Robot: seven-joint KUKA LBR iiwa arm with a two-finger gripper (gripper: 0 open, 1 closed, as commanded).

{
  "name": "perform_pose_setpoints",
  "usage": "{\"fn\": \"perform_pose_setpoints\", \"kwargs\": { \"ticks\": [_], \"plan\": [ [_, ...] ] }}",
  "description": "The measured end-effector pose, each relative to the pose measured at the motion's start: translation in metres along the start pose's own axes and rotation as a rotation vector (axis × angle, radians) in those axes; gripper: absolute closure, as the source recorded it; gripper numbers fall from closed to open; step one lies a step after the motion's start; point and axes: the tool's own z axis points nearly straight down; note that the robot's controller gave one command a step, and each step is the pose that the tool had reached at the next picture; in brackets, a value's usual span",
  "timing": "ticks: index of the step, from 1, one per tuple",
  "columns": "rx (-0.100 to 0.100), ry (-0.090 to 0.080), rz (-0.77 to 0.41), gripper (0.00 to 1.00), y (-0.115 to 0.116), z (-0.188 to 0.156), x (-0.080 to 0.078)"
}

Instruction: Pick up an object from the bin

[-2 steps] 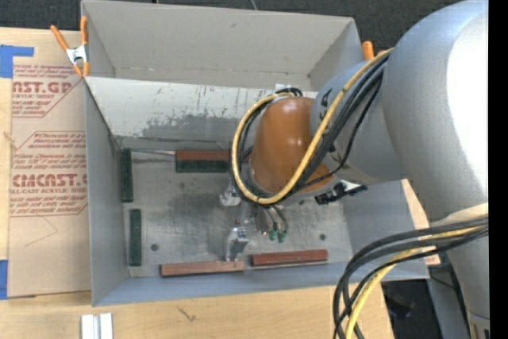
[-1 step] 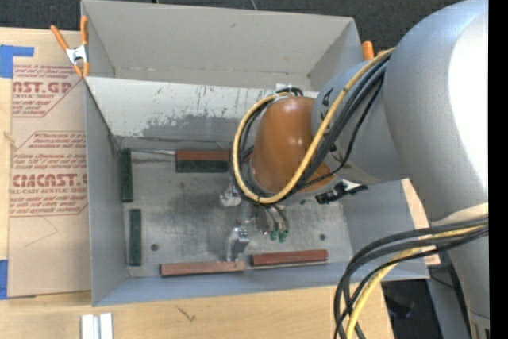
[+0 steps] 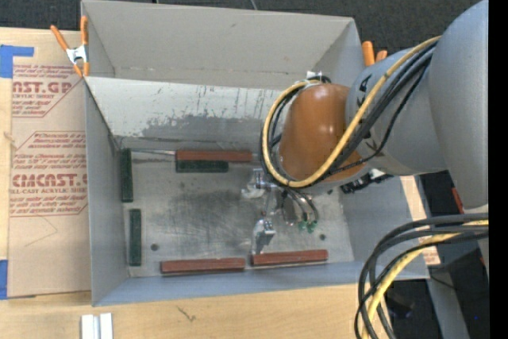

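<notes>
My gripper [image 3: 279, 220] hangs low in the bin's front right part, under the orange wrist cover. Just in front of it a red-brown flat bar [image 3: 290, 256] lies along the front wall, its left end right below the gripper. A second red-brown bar [image 3: 203, 266] lies end to end with it, further left. Nothing shows in the gripper.
A third red-brown bar [image 3: 213, 156] with a dark green bar [image 3: 202, 166] beside it lies near the back wall. Two dark green bars [image 3: 126, 175] [image 3: 136, 236] lie along the left wall. The arm and its cables cover the bin's right side.
</notes>
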Motion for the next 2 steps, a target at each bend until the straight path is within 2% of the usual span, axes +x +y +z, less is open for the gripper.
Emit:
{"fn": "perform_pose_setpoints", "kwargs": {
  "ticks": [1,2],
  "plan": [
    [0.0,0.008,-0.026,0.0,-0.013,-0.043,-0.011],
    [0.0,-0.008,-0.077,0.0,-0.021,-0.065,-0.004]
  ]
}}
